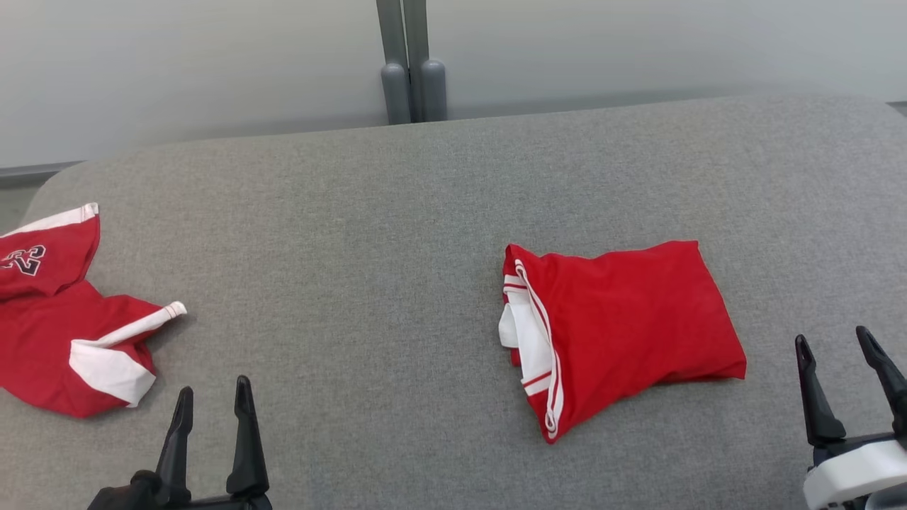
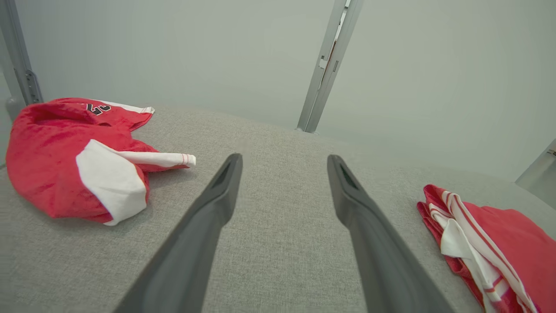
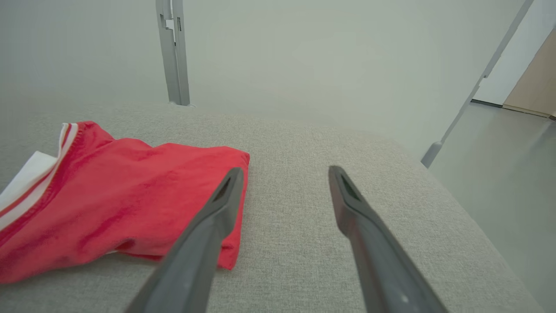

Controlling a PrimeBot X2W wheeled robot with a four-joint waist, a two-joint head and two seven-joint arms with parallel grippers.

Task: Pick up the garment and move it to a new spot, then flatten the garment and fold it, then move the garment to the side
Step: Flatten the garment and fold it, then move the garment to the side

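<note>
Folded garment (image 1: 623, 319): red; white lining, red-and-white striped trim along one edge.
Crumpled garment (image 1: 49, 340): red, white panels, black numerals outlined in white.
Bench (image 1: 368, 234): mid-grey woven fabric, finely flecked.
Left fingers (image 1: 244, 439): black.
Right fingers (image 1: 815, 397): black, on a white housing (image 1: 854, 474).
Wall (image 1: 177, 64): pale grey.

Held low at the near corners, with the left gripper (image 1: 214, 386) of two long dark tapered fingers spread apart, empty, pointing forward, and the right gripper (image 1: 832, 334), dark-fingered on a white wrist housing (image 1: 850, 474), likewise spread and empty.
</note>
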